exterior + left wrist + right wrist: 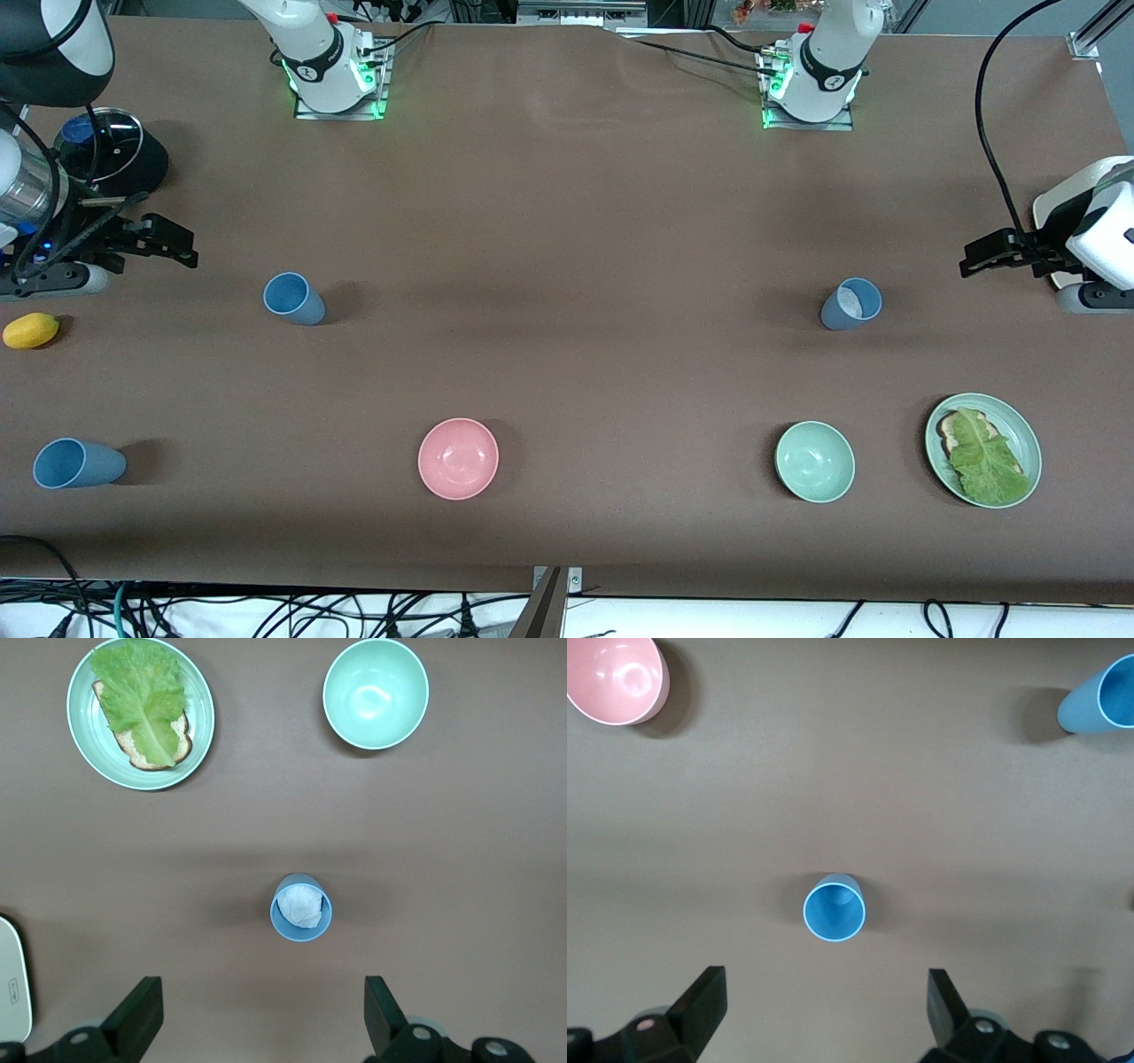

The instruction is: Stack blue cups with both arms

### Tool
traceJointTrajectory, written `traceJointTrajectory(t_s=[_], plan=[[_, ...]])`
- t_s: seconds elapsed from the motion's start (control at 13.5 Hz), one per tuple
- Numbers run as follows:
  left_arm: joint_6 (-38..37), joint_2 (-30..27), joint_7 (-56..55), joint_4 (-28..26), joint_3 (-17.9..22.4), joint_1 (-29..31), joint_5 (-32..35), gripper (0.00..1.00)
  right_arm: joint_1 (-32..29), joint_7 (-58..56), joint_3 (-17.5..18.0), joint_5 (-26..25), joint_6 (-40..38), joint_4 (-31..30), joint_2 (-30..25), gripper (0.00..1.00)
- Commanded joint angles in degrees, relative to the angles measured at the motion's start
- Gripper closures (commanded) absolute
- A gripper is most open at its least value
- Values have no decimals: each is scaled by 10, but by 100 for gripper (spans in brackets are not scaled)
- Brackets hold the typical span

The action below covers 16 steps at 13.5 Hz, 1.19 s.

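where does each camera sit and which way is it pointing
Front view: high across the table, facing both arm bases; left gripper and right gripper hang open.
Left wrist view: looks down on the slate-blue plastic cup with whitish inside, own fingers showing.
Right wrist view: looks down on the mid-blue plastic cup.
Each wrist view shares its cup with the front view.

White arms (819,53) – black joint bands (green base lights) – black pincers (983,252).
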Motion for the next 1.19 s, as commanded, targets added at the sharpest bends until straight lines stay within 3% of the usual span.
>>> traceJointTrajectory(t_s=[0.0,1.11], plan=[[3,-3,16,-4,2,0,-7,0,-5,-7,4,2,-10,-1,-3,0],[3,-3,16,-4,2,0,-7,0,-5,-11,2,0,4,12,12,0]])
